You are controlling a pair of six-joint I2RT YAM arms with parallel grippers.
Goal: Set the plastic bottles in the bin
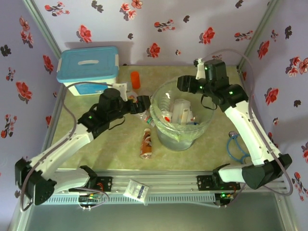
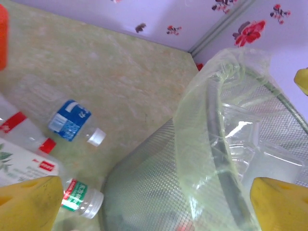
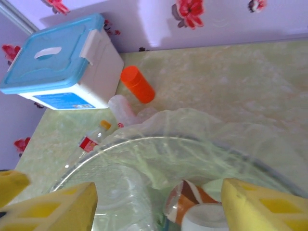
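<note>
Bin (image 1: pixel 179 140): round, grey mesh wall, clear pale-green liner (image 2: pixel 202 115) folded over the rim. Stands upright, mid-table. Inside: jumbled clear bottles (image 1: pixel 182 111); near the top lies a brown-orange bottle (image 3: pixel 190 204) w/ white cap.

On the table just left of the bin, all lying flat:
- brown-label bottle (image 1: pixel 147 143), nr the bin's foot
- blue-label bottle (image 2: pixel 72 122) w/ white cap
- green-and-red-label bottle (image 2: pixel 81 197)
- red-label bottle (image 2: pixel 26 131), close to the last two
- orange-cap bottle (image 3: pixel 94 139), seen past the rim from the right wrist

Right gripper (image 3: pixel 156 204) hangs over the bin. Its yellow fingers (image 3: pixel 53 207) are apart, nothing pinched. Left gripper (image 2: pixel 154 195) hovers high by the bin's left wall, above the loose bottles, jaws spread wide, nothing between them.

Further back: orange cylinder (image 1: pixel 135 79) and white box (image 1: pixel 88 65) w/ blue lid, back-left corner. Small packet (image 1: pixel 136 189) on the front rail.
</note>
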